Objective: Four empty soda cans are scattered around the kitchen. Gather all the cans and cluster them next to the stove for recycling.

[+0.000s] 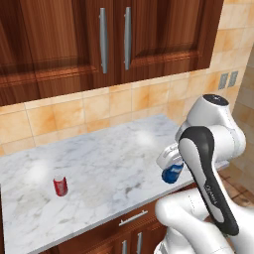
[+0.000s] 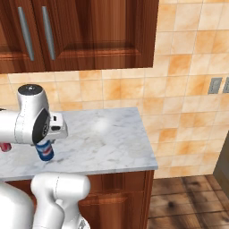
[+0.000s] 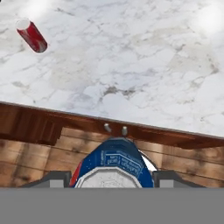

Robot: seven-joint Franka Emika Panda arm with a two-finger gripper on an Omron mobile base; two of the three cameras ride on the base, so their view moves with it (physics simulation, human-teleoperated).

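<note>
Blue soda can [image 3: 114, 168] gripped between the two fingers of the gripper [image 3: 113, 178], jaws closed on its sides. Hand view looks down on the can's silver top, so its long axis runs along the gripper's line of sight, roughly vertical. In the left base view the blue can [image 1: 172, 172] hangs under the white hand, bottom end down, at the worktop's front edge near the right end. Right base view shows the same can [image 2: 44, 150] upright with a pale band, at the front edge of the marble worktop [image 2: 107, 143]; whether it touches the surface cannot be told. In the hand view it sits over the cabinet front and wood floor, just outside the front edge.

Red soda can [image 1: 60, 185] stands upright on the worktop, long axis vertical, toward the left front part, well apart from the blue one. Hand view has the red can [image 3: 32, 36] in the far upper left, leaning only from camera angle. Wood cabinets [image 1: 114, 39] above, tan tiled wall [image 2: 179, 80] behind.
</note>
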